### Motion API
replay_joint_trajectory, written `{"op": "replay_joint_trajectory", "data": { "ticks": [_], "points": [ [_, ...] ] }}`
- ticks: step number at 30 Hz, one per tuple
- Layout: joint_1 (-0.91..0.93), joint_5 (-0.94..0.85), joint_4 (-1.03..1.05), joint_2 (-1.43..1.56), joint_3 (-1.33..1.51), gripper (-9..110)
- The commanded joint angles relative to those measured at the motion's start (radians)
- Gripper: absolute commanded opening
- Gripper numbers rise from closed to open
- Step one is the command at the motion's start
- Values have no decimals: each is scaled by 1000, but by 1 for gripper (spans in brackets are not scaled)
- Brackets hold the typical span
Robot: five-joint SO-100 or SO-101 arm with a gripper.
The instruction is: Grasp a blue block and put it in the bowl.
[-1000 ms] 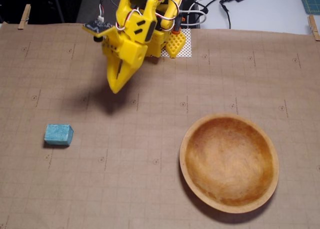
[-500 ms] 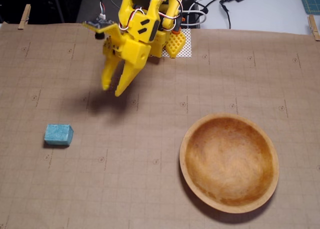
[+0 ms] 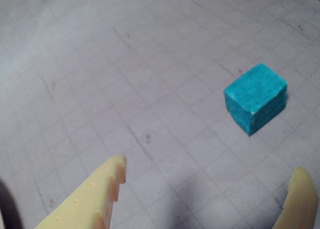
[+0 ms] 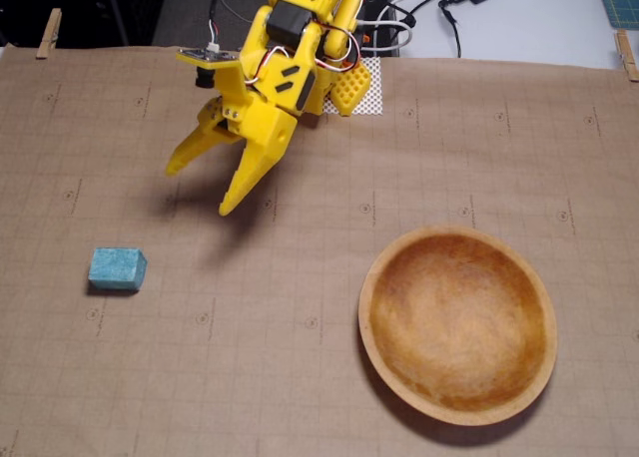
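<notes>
One small teal-blue rectangular block (image 4: 117, 268), seemingly light, rigid and rough-faced, suits gripping across opposite flat sides by the spread, empty yellow gripper (image 4: 201, 187).

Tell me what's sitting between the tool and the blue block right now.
Nothing: in the fixed view only bare gridded paper separates the open tool from the blue block.

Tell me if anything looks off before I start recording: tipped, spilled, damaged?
Nothing stands out. The blue block lies flat on the gridded paper, apart from the open gripper. The wooden bowl sits upright and empty, no cracks visible.
</notes>
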Motion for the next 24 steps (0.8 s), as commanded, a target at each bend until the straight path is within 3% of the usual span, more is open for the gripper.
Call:
{"op": "replay_joint_trajectory", "data": {
  "ticks": [1, 11, 24],
  "points": [
    [21, -14, -89, 2, 23, 44],
    [71, -52, -249, 2, 161, 44],
    [31, -55, -265, -190, 60, 44]
  ]
}}
